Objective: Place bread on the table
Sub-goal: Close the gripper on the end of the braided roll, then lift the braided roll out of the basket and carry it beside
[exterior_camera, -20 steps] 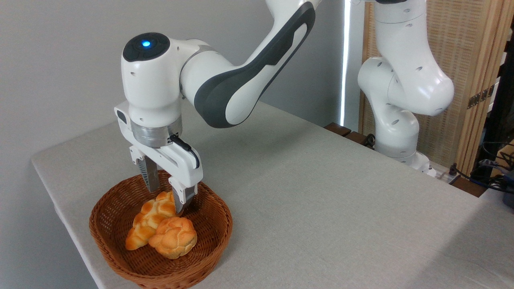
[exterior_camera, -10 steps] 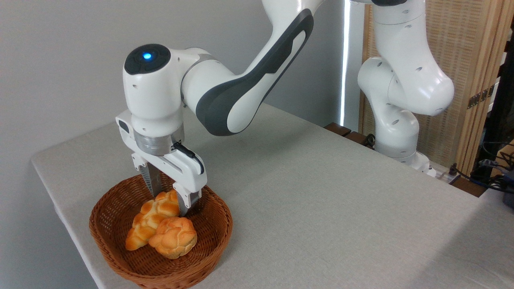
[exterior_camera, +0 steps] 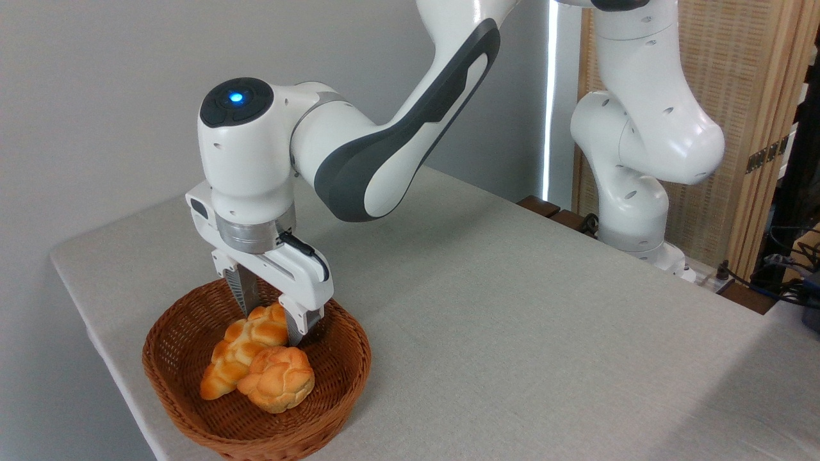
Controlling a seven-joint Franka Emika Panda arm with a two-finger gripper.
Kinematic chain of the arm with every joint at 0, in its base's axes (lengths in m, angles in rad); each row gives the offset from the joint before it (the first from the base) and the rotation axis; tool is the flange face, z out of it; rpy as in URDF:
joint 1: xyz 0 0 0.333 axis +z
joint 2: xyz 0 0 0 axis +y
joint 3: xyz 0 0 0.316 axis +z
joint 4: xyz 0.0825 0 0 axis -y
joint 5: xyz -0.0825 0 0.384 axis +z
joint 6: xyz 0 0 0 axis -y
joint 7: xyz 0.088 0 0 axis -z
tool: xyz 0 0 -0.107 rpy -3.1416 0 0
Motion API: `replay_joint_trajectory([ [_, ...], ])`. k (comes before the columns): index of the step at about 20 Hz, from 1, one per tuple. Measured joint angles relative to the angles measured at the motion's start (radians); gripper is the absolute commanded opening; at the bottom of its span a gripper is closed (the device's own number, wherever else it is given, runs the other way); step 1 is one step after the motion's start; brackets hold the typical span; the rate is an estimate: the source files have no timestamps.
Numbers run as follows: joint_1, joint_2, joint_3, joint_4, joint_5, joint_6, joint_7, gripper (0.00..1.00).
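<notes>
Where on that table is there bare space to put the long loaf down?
Nearly all of the table is bare cloth: the wide stretch between the basket and the robot's base, and the front right. The crowded spot is the basket itself, where the gripper straddles the bread beside the bun.

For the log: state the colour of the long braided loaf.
Golden-orange with pale creases, on the long braided loaf, fixed camera view.

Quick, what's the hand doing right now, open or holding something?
Hand: open, fingers either side of the upper end of the long braided golden-orange loaf, nothing held.
</notes>
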Motion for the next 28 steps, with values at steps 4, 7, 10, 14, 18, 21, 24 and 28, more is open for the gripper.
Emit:
replay_joint_trajectory([
  [4,0.004,0.0,0.0,0.0,0.0,0.0,0.0,0.4],
  [7,0.006,0.0,0.002,0.001,0.0,0.0,0.0,0.35],
  [10,0.006,0.0,0.002,0.001,0.0,0.0,0.0,0.35],
  [14,0.006,0.0,0.002,0.001,0.0,0.0,0.0,0.32],
  [18,0.007,0.0,0.002,0.002,0.0,0.0,0.0,0.31],
  [21,0.007,-0.004,0.002,0.004,0.0,0.0,0.0,0.32],
  [24,0.007,-0.016,0.003,0.011,0.0,0.0,0.0,0.32],
  [28,0.008,-0.051,0.004,0.015,0.0,-0.02,0.0,0.32],
])
